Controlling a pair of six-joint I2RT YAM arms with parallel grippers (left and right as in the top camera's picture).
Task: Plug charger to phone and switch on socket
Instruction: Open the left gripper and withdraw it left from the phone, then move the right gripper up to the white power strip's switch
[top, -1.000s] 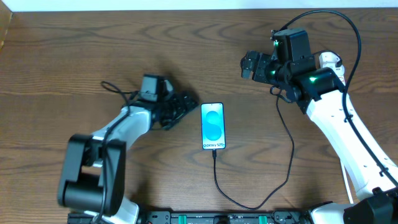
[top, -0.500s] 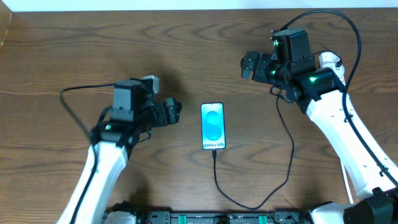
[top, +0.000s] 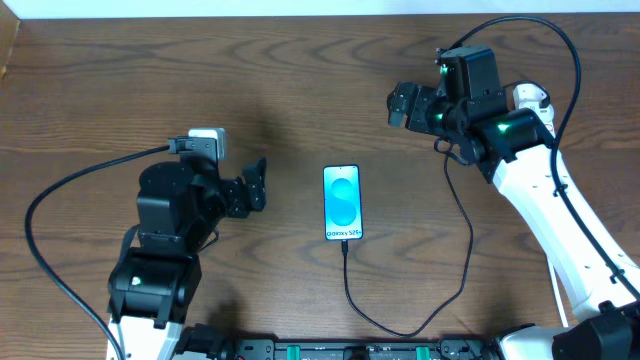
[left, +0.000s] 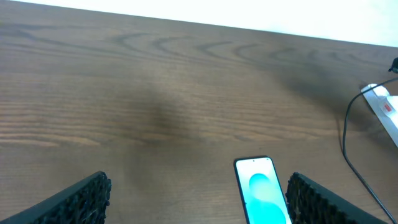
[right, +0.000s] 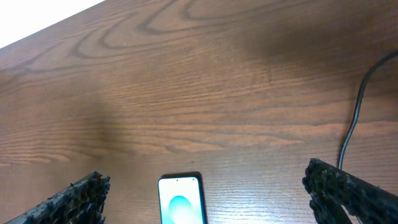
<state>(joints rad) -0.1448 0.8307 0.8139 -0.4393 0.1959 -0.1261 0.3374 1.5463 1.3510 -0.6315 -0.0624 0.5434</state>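
Observation:
The phone (top: 342, 203) lies flat mid-table with its blue screen lit; it also shows in the left wrist view (left: 261, 198) and the right wrist view (right: 180, 202). The thin black charger cable (top: 455, 290) meets the phone's bottom edge, loops toward the front and runs up under the right arm. The white socket (left: 384, 104) with a red mark shows at the right edge; in the overhead view only a white end (top: 531, 97) shows past the right arm. My left gripper (top: 252, 186) (left: 196, 199) is open and empty, left of the phone. My right gripper (top: 400, 104) (right: 208, 186) is open and empty, far right of the phone.
The wooden table (top: 300, 80) ends at a white far edge (left: 186, 12). The charger cable (left: 346, 146) (right: 356, 112) lies loose right of the phone. The robot bases line the front edge (top: 330, 350).
My left arm has drawn back to the left and up, away from the phone, with its gripper open. The right arm, phone and cable have not moved.

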